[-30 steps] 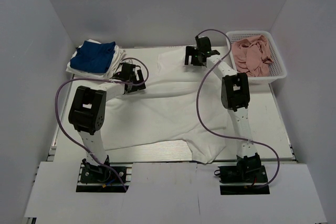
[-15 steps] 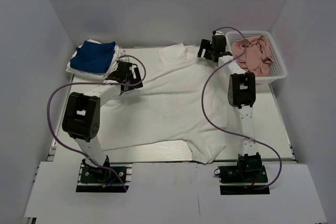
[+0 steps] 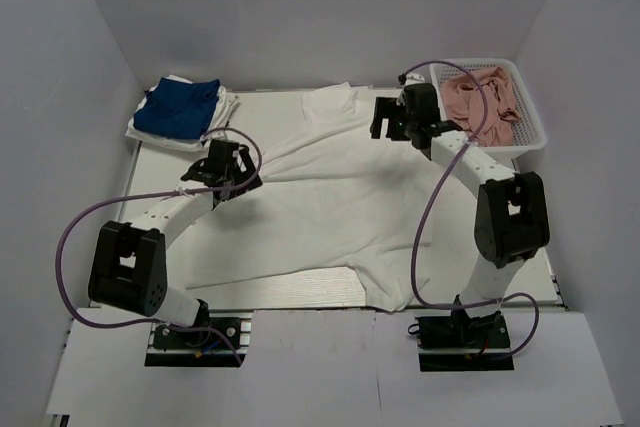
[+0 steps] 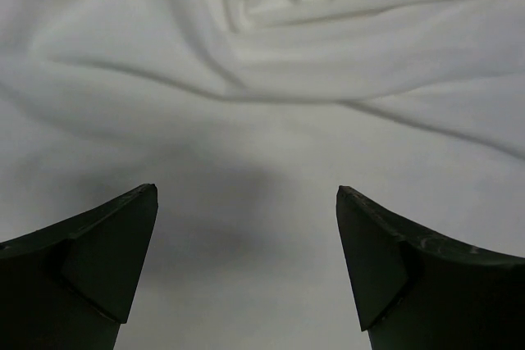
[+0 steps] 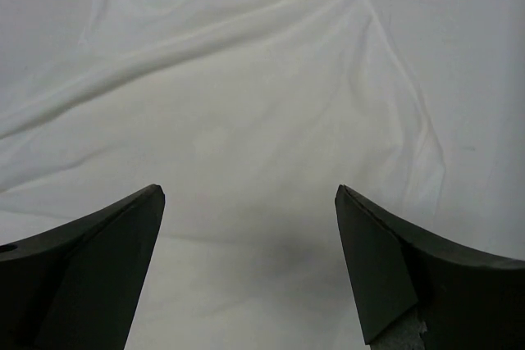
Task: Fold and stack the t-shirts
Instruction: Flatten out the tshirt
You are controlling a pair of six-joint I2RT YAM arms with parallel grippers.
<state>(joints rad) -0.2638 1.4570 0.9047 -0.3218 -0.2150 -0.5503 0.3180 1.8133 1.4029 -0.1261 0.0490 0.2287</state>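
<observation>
A large white t-shirt [image 3: 320,202] lies spread across the table, wrinkled, with one part reaching the back edge; no print shows. My left gripper [image 3: 228,167] hovers open and empty over its left part, and the left wrist view [image 4: 246,190] shows only creased white cloth [image 4: 328,79] under the jaws. My right gripper [image 3: 386,119] hovers open and empty over the shirt's back right part; it also shows in the right wrist view [image 5: 248,190]. A folded royal-blue t-shirt [image 3: 180,107] lies on a folded white one [image 3: 225,109] at the back left.
A white plastic basket [image 3: 530,137] holding pink cloth [image 3: 482,102] stands at the back right, close behind the right arm. Grey walls enclose the table on the left, back and right. Purple cables loop from both arms.
The shirt's folded-over back part was opened out toward the back edge. Both grippers have since drawn back toward the near side, the left one also to the left.
</observation>
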